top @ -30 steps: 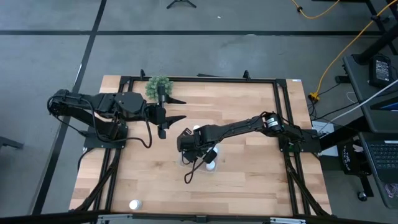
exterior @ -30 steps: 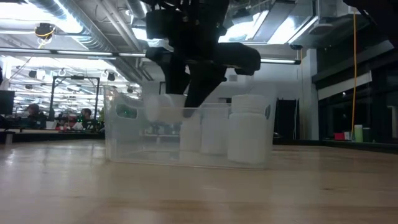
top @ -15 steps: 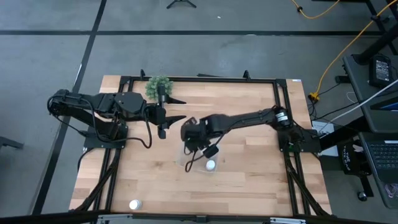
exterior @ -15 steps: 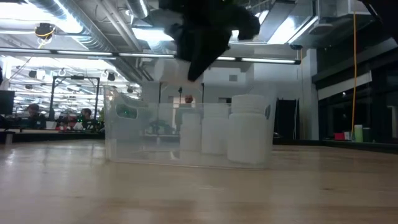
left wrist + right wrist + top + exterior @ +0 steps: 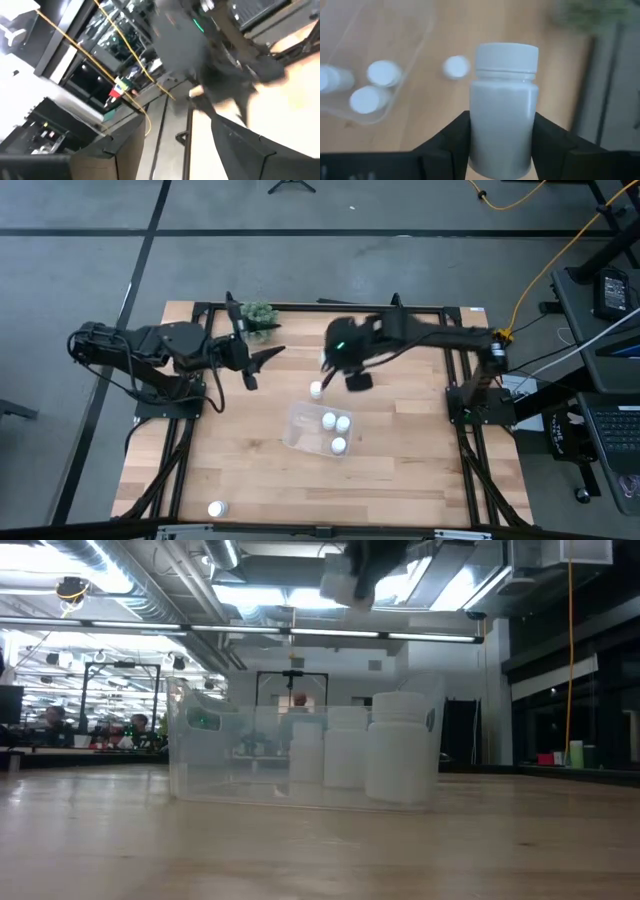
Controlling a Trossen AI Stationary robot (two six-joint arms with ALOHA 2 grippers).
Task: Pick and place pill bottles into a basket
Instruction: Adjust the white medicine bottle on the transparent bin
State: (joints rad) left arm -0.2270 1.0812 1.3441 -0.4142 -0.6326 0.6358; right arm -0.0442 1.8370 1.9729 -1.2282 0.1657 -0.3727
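The pill bottle [image 5: 504,107] in the right gripper [image 5: 502,145] was cut off at six o'clock, the left wrist view was blurred throughout, and the left gripper [image 5: 258,360] was open and empty.

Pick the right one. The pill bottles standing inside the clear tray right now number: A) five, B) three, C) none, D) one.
B: the high view shows three white caps inside the clear tray, at and; a fourth bottle stands on the table outside it.
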